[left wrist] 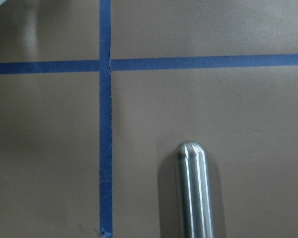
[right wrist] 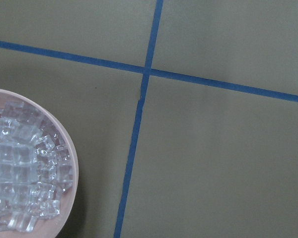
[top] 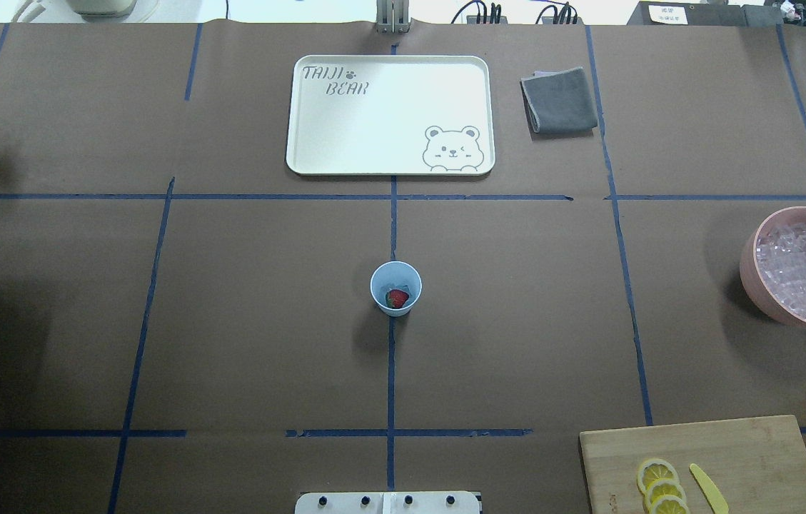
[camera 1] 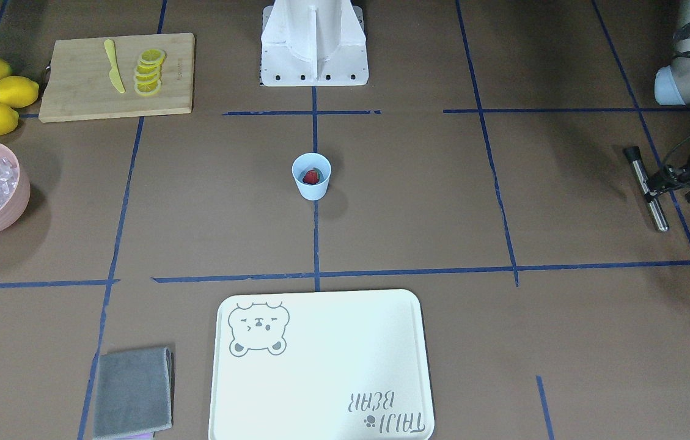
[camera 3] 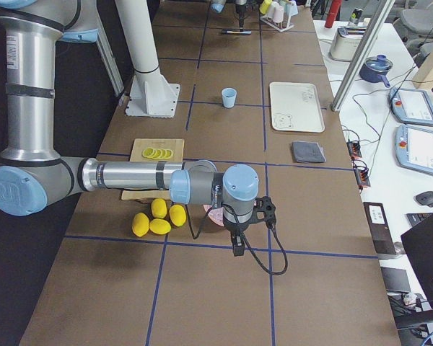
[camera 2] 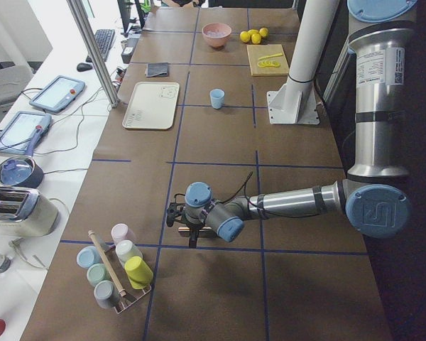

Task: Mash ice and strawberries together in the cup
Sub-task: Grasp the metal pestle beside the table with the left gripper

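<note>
Front view: the cup, strawberry inside, stands mid-table; far right, the left gripper appears with a steel muddler, whether clamped on it or not unclear. Right-side view: the right gripper shows, fingers unreadable. Right wrist view: ice fills a pink bowl. Light and tippy, the cup likely needs holding by its wall.

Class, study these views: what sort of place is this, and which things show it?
Probably a robotics lab staged as a drink-prep station: a left arm and right arm at a table gridded with blue tape, operator tablets beside it, and lemons and a pink bowl of ice as props.
</note>
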{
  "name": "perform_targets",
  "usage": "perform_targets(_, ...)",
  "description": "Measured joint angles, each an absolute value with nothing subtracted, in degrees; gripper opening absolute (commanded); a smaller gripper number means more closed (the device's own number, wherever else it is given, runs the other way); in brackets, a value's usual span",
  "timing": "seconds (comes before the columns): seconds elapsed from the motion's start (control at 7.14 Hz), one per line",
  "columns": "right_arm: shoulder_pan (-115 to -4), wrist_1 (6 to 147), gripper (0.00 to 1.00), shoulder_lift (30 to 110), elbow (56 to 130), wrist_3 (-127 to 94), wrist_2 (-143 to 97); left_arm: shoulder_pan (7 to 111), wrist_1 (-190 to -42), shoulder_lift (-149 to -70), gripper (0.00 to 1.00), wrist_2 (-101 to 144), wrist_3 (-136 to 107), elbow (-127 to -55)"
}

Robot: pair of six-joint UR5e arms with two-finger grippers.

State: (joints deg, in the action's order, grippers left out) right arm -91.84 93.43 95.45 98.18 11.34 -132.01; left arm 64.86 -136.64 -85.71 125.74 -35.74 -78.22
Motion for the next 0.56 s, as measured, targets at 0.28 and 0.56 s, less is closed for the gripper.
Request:
perform_targets(0.28,-91.85,93.43,0.99,95.45,98.17,11.34,-132.01,63.93,-136.67,-85.95,1.0,125.69,-35.77,-77.97)
perform_targets(0.56,-91.85,93.43,1.0,95.45,98.12,11.34,-132.01,63.05,-136.79,-86.37,0.16,125.68,-35.71,-77.71)
